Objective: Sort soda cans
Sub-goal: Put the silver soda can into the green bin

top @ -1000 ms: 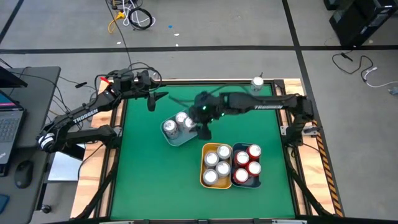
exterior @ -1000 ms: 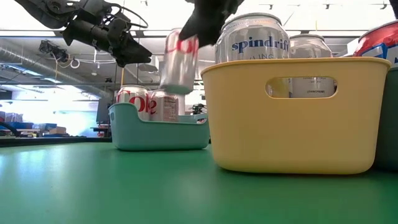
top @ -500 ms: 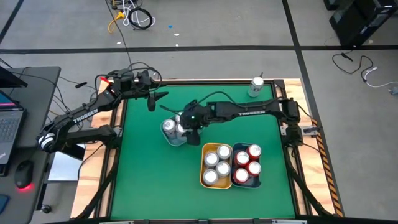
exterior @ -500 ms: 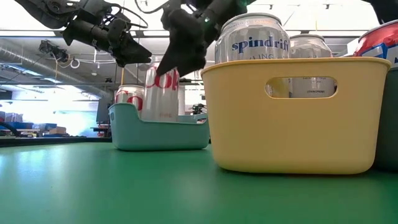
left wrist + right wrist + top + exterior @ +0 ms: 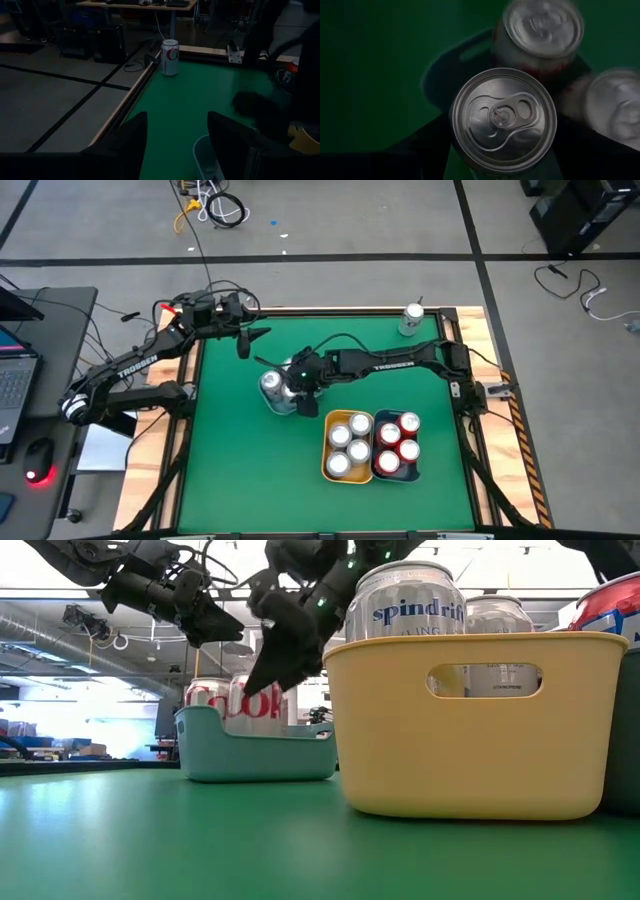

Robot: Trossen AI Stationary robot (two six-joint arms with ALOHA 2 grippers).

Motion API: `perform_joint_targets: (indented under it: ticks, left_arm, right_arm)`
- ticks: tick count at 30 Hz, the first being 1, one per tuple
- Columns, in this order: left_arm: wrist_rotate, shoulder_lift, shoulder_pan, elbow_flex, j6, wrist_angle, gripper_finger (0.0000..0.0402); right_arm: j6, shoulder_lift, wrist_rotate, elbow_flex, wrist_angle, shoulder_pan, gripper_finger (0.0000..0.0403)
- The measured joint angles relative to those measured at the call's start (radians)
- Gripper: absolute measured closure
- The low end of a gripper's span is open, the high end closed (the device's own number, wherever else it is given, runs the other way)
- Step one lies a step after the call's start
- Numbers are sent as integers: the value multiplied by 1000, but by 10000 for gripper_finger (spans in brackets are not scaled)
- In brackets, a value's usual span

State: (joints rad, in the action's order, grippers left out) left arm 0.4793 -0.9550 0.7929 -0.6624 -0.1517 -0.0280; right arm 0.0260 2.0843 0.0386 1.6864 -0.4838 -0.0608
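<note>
A silver soda can with red lettering [image 5: 255,705] stands in the pale teal bin [image 5: 283,402] beside two other silver cans [image 5: 270,383]. My right gripper [image 5: 300,378] reaches in from the table's right and is shut on that can; the right wrist view looks down on its top [image 5: 502,117]. My left gripper [image 5: 250,335] hovers open above the table's far left part, away from every can. Several silver cans fill the yellow bin [image 5: 327,442], and red cans [image 5: 398,445] fill the blue bin next to it. One can [image 5: 412,320] stands alone at the table's far right edge. My right gripper pinches the silver can by its upper body [image 5: 262,690], one dark finger [image 5: 427,145] on each side just below the top. It comes from above, slanting in from the table's right. The can is upright, its lower part behind the teal bin's wall.
The yellow bin [image 5: 470,720] and the blue bin stand side by side at the table's near right. The lone can [image 5: 170,56] shows again in the left wrist view, by the wooden table frame. Bare green mat [image 5: 240,470] lies near and left of the bins.
My right gripper has moved toward the table's left and down, carrying the silver can. The can hung tilted above the teal bin a second ago and now stands upright inside it, next to the other cans.
</note>
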Motion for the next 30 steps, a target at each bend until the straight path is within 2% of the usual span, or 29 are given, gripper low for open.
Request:
perform_joint_targets:
  ticks: [3,10,18,25,27,30]
  left_arm:
    - [0,0,0,0,0,-1,190]
    - [0,0,0,0,2,-3,190]
    - [0,0,0,0,2,-2,190]
    - [0,0,0,0,2,-3,190]
    - [0,0,0,0,3,-2,190]
    - [0,0,0,0,2,1,190]
  right_arm:
    - [-3,7,3,-2,15,-1,121]
    - [0,4,7,-1,12,0,57]
    - [24,1,14,91,-63,12,55]
    - [139,0,13,323,-305,26,74]
    - [168,-1,-28,403,-410,20,87]
    - [234,-14,-143,497,-603,-11,113]
